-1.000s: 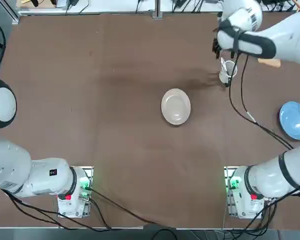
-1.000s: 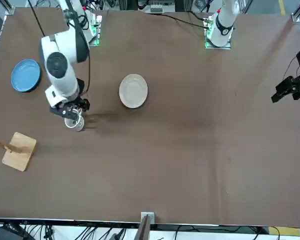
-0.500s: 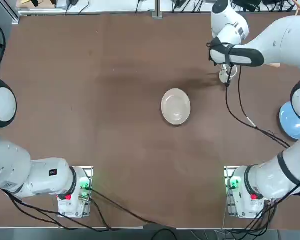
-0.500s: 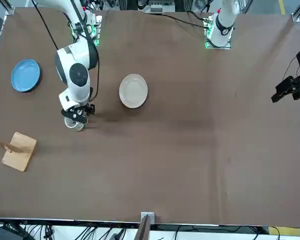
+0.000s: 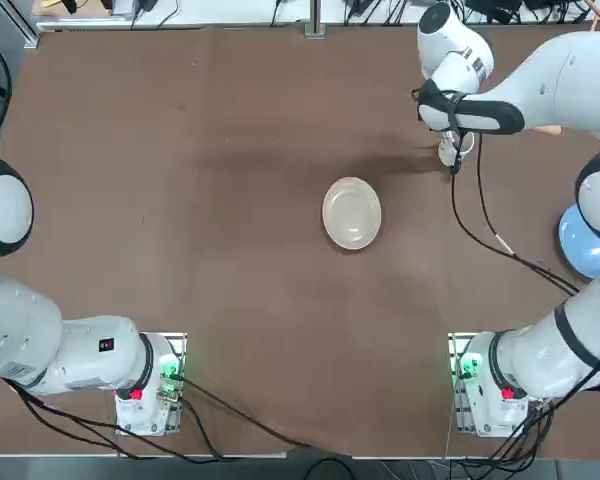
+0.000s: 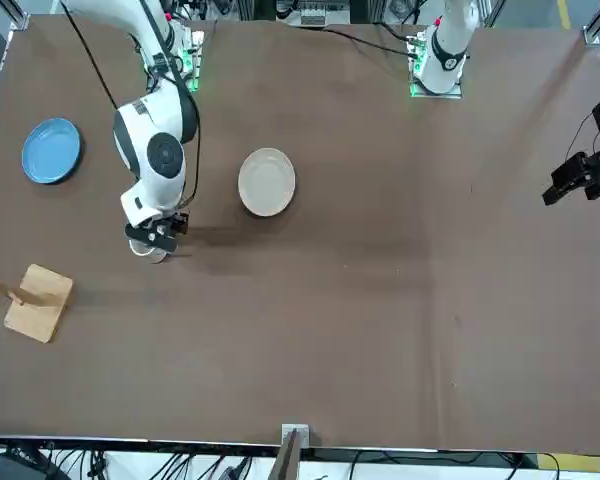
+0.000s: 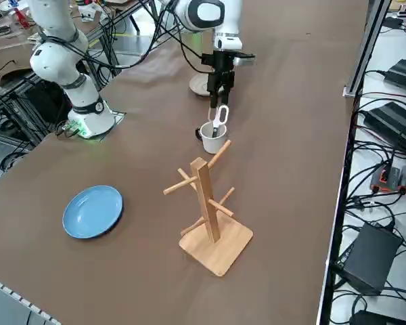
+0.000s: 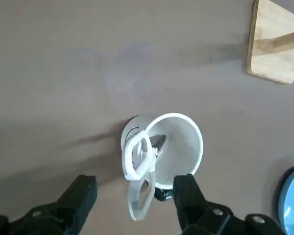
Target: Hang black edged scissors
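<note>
Since a second ago the right arm has swung in over the white mug [image 7: 213, 139]: its big white wrist housing, which then sat off to the side of the cup, now stands almost straight above it, and the right gripper [image 8: 134, 198] has come down close over the rim. Nothing else on the table [image 5: 230, 250] has shifted.

The black edged scissors [image 8: 139, 171] stand upright in the mug, blades down inside the cup and the pale loop handles poking up above the rim, leaning against the edge (the dark trim shows only as a sliver between the loops in the wrist view). In the right side view the scissors [image 7: 218, 116] reach up to just under the gripper [image 7: 220, 87].

The claw is spread wide, one dark finger on either side of the handle loops, with clear gaps between the pads and the loops. It has hold of nothing; the scissors rest in the mug on their own.

The wooden peg rack [image 7: 206, 203] stands near the mug, on the side towards the table's edge, its pegs bare. A blue plate [image 7: 93, 211] lies well apart from both, and a cream plate [image 5: 352, 212] sits near the middle of the table.
</note>
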### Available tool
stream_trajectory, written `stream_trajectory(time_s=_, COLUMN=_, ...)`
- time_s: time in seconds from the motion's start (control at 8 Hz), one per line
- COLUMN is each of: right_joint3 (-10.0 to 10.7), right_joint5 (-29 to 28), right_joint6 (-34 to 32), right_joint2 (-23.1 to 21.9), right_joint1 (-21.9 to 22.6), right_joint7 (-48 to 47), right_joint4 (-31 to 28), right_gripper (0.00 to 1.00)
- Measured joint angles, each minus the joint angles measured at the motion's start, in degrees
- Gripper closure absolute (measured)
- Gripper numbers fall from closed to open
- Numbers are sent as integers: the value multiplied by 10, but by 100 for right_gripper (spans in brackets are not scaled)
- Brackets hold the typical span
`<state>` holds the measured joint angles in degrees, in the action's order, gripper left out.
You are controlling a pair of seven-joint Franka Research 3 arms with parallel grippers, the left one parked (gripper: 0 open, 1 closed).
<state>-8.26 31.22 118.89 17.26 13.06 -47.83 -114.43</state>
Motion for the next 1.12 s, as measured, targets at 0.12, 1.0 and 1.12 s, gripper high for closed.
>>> stream_trajectory(time_s=0.12, right_joint3=0, right_joint5=3, right_joint6=0, right_joint2=7, right_joint1=0, right_joint7=-1, right_joint4=3, right_gripper=11)
stream_trajectory(time_s=1.0, right_joint3=0, right_joint5=4, right_joint6=0, right_joint2=26, right_joint1=0, right_joint7=-2, right_joint4=15, right_gripper=42)
stream_trajectory(time_s=1.12, right_joint3=0, right_joint5=4, right_joint6=0, right_joint2=29, right_joint1=0, right_joint7=-2, right_joint4=16, right_gripper=45)
